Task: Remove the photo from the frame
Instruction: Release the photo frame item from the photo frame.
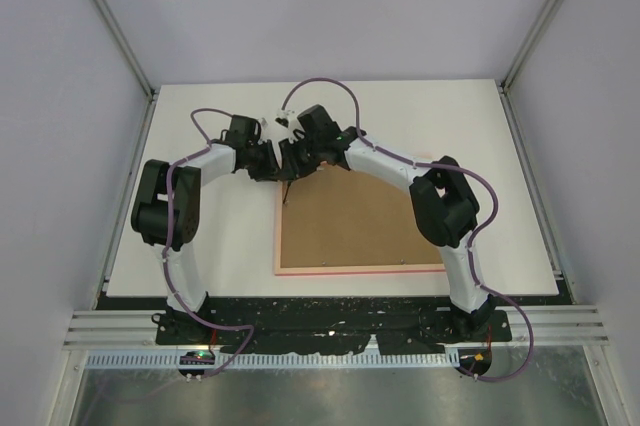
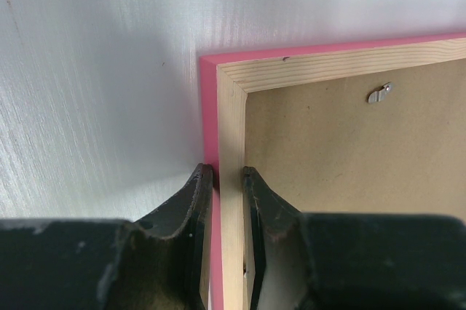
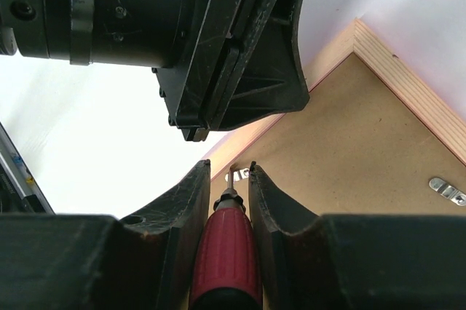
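Left end effector straddles frame rail, apparently gripping; brown backing board, metal tab inside.

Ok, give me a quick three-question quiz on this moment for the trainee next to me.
1. True or false: the frame lies face down, brown backing board up.
2. What does the right gripper hold? A) a red-handled screwdriver B) the photo C) nothing
3. Fill in: the left gripper is clamped on the rim of the ____.

Key: 1 true; 2 A; 3 frame.
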Available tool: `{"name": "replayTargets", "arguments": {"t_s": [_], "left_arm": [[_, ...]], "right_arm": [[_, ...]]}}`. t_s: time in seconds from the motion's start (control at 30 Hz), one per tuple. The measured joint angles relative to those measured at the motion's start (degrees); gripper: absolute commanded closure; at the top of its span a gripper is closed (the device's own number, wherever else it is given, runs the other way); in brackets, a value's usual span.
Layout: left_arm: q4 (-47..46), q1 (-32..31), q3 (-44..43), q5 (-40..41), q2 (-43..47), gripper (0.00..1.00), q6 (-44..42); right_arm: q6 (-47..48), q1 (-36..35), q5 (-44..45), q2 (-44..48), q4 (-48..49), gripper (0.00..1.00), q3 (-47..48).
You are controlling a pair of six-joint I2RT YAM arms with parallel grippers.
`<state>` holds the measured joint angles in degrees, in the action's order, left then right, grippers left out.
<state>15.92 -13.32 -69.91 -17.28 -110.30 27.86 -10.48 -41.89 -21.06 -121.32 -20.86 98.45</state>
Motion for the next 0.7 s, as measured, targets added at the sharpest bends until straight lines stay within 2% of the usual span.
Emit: {"name": "replayTargets", "arguments": {"t_s": [0.7], "left_arm": [[0.0, 0.1, 0.0, -0.1, 0.0, 1.0, 0.0]], "right_arm": [[6.3, -1.3, 2.7, 0.9, -0.5, 0.92, -0.1]]}}
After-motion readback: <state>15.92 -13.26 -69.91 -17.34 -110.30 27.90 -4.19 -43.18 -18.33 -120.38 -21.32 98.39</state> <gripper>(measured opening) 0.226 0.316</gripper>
